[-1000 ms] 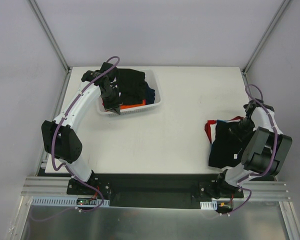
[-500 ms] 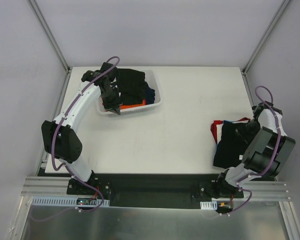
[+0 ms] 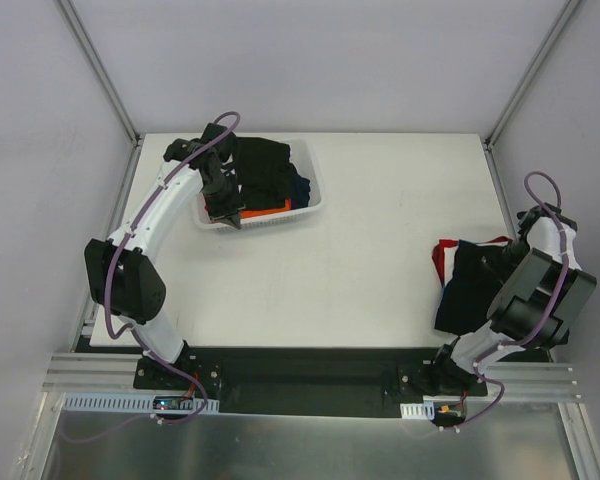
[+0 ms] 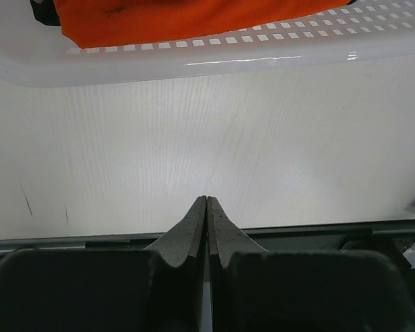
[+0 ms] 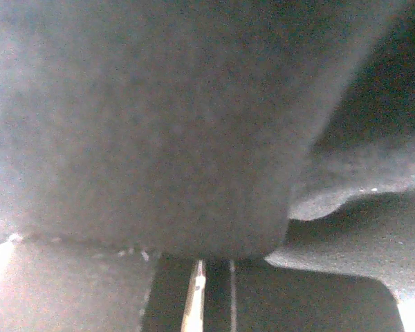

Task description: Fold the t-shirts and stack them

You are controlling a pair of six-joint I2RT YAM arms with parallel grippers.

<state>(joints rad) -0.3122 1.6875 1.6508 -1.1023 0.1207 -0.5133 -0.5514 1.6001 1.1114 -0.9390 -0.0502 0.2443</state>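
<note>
The white table (image 3: 365,235) takes up the middle of the top view. It is boxed in by pale walls, with 2 slanted metal posts (image 3: 100,70) rising from its far corners. Its whole middle and far right lie bare, so there is wide room between the 2 arms.

The left arm (image 3: 155,215) curves up the left side to the white lattice basket (image 3: 316,204), which sits at the far left of the table. In the basket a black t-shirt (image 3: 263,168) is heaped over a navy one (image 3: 300,187), and an orange t-shirt (image 3: 268,211) lies against the near wall.

The right arm (image 3: 540,290) bends over the table's right edge. There the black t-shirt pile (image 3: 468,295) lies, with a red, white and blue hem (image 3: 444,262) showing at its left side. The pile lies at the right rim of the table, and the arm's elbow block covers its right part.

The left gripper (image 3: 230,218) hangs at the basket's near-left corner, outside the rim. In the left wrist view its fingers (image 4: 194,225) are pressed together, tip to tip, with nothing between them, above bare tabletop. The basket wall (image 4: 207,59) and the orange cloth (image 4: 194,17) lie just ahead of them.

The right gripper (image 3: 498,262) sits over the dark pile. Blurred grey-black cloth (image 5: 159,117) fills almost the whole right wrist view, and that gripper is shut.
</note>
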